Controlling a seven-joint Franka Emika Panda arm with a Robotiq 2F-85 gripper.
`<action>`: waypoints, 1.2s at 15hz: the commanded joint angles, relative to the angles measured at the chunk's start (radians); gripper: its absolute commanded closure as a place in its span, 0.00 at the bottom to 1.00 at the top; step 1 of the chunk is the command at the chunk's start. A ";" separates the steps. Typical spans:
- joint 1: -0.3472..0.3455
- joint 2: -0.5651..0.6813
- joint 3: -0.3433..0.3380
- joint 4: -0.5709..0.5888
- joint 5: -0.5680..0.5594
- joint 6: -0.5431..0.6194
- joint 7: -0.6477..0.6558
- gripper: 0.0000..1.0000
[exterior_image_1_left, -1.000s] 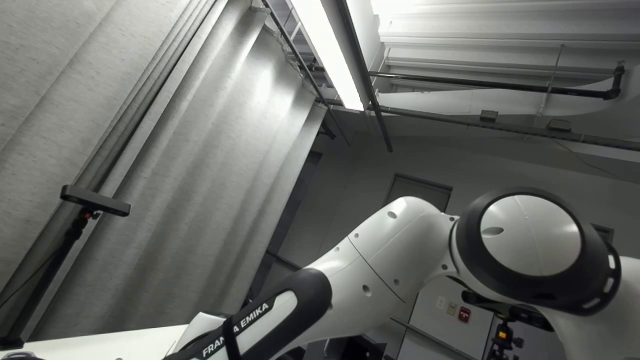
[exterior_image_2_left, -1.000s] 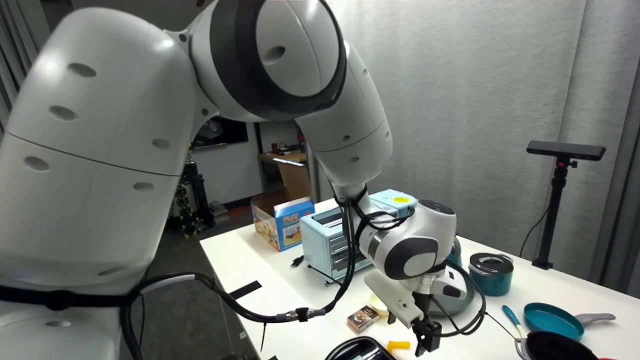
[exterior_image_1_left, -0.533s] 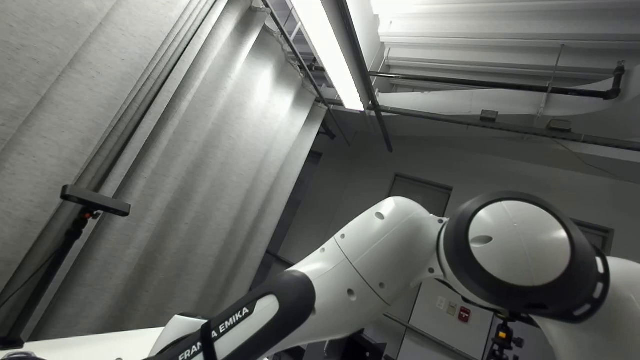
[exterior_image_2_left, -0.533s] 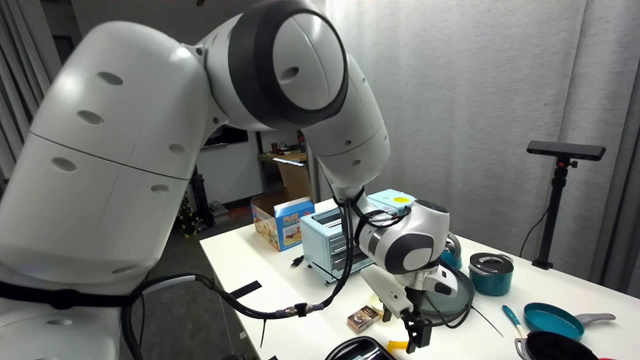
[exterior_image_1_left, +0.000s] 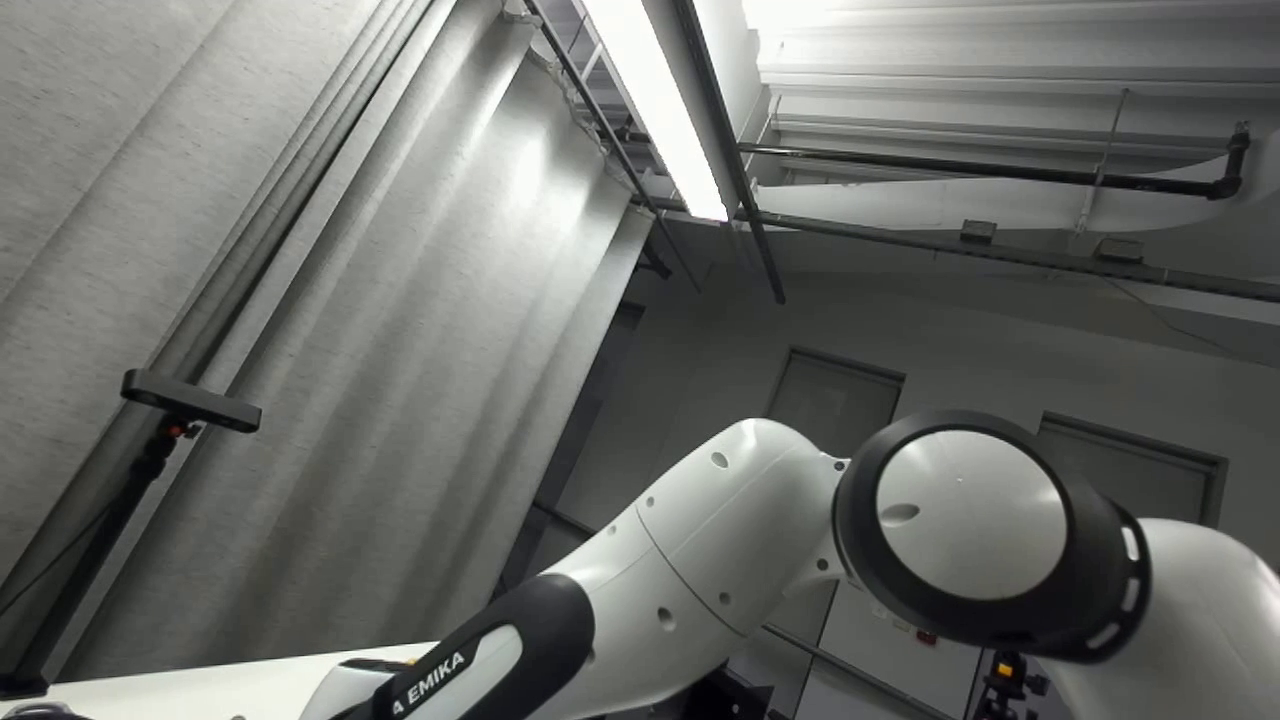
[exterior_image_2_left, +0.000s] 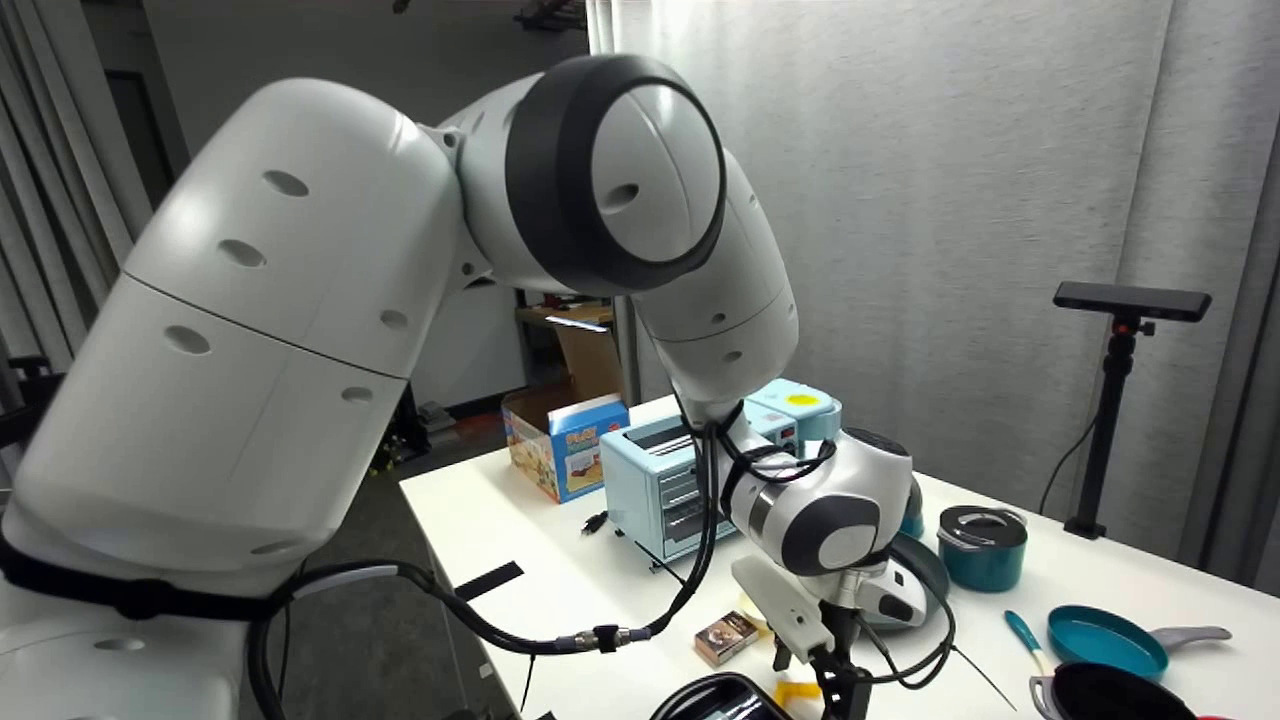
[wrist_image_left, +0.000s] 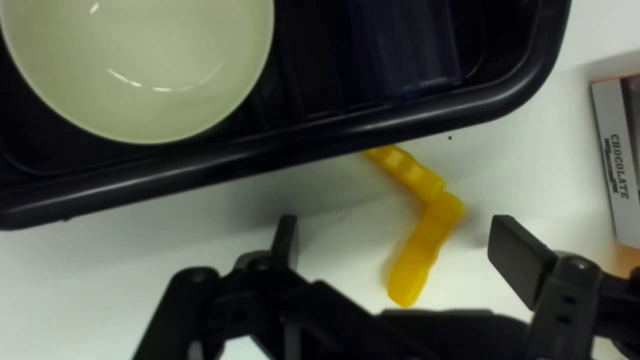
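My gripper (wrist_image_left: 401, 247) is open and empty, with its fingers pointing down. In the wrist view its fingers stand on either side of a yellow bent piece (wrist_image_left: 422, 250) and do not touch it. The yellow piece lies on the white table, and its far end goes out of sight under the rim of a black tray (wrist_image_left: 320, 145). A pale bowl (wrist_image_left: 145, 65) sits in the tray. In an exterior view the gripper (exterior_image_2_left: 812, 685) is low over the table beside the yellow piece (exterior_image_2_left: 797, 692) and the tray (exterior_image_2_left: 722, 682). The fingertips' height above the table is unclear.
A small chocolate box (wrist_image_left: 617, 165) lies near the right finger. A light blue toaster oven (exterior_image_2_left: 640, 490) and a blue carton (exterior_image_2_left: 590, 450) stand behind. A teal pot (exterior_image_2_left: 985, 550), teal pan (exterior_image_2_left: 1105, 640) and dark pan (exterior_image_2_left: 1120, 695) are at the right. Cables hang from the arm.
The arm's elbow has come down and forward in both exterior views. The gripper shifted slightly sideways, then sank closer to the table beside the yellow piece. The objects have not visibly moved.
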 joint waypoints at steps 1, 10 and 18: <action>0.010 0.034 -0.012 0.046 -0.004 -0.021 0.032 0.28; 0.014 0.029 -0.018 0.071 -0.010 -0.046 0.038 0.94; 0.032 -0.006 -0.031 0.052 -0.036 -0.033 0.045 0.95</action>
